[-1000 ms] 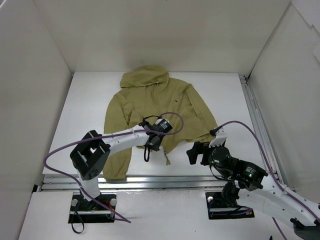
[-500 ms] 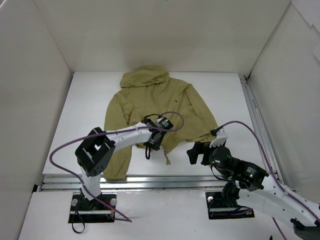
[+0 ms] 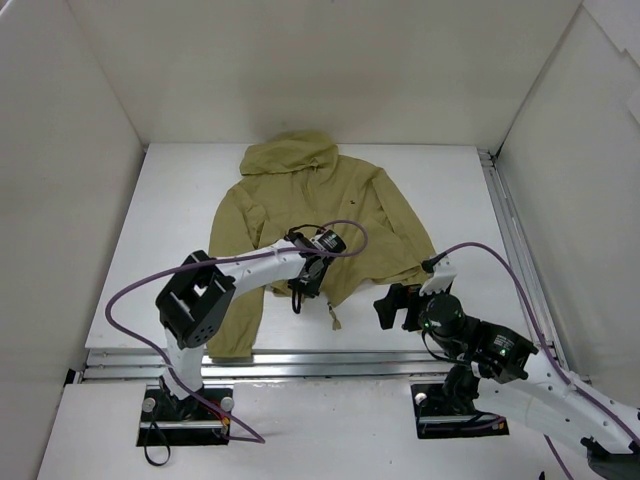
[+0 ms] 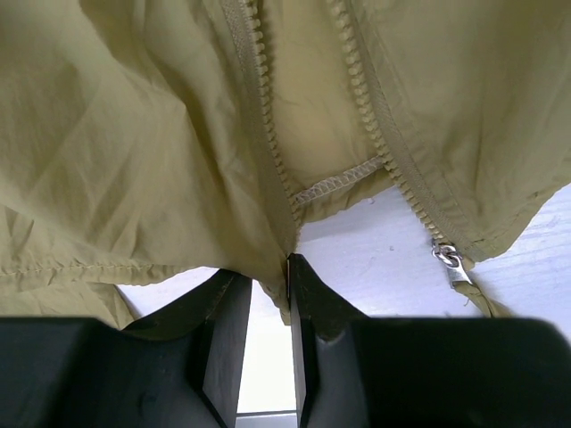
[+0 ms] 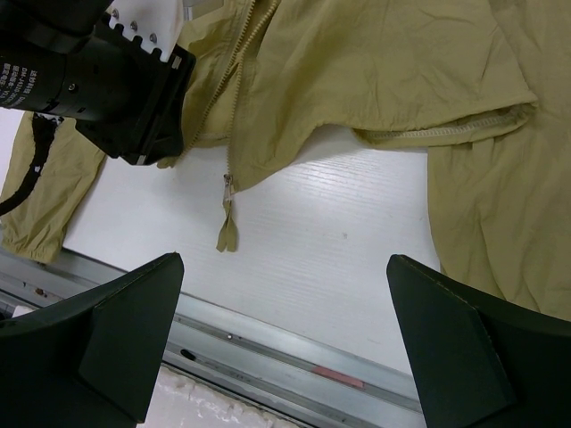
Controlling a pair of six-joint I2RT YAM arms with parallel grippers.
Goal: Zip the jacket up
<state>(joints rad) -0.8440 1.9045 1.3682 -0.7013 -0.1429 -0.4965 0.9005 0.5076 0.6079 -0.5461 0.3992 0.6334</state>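
The olive-khaki hooded jacket (image 3: 300,190) lies flat on the white table, hood at the back and front unzipped at the bottom. My left gripper (image 3: 307,283) is at the bottom hem of one front panel. In the left wrist view (image 4: 269,267) its jaws are nearly together, with the hem bunched between the tips. The two zipper rows (image 4: 259,116) run apart, and the metal zipper pull (image 4: 449,259) hangs at the other panel's bottom corner (image 5: 228,185). My right gripper (image 3: 398,305) is wide open and empty, above the table near the jacket's right sleeve (image 5: 500,214).
A metal rail (image 3: 320,360) runs along the table's near edge and another along the right side (image 3: 510,240). White walls close in the left, back and right. The left arm's wrist (image 5: 98,80) shows in the right wrist view, with a black cable (image 3: 345,235) looping over the jacket.
The left arm's elbow has swung to the right while its gripper stays at the hem. The right arm and the jacket have not visibly moved.
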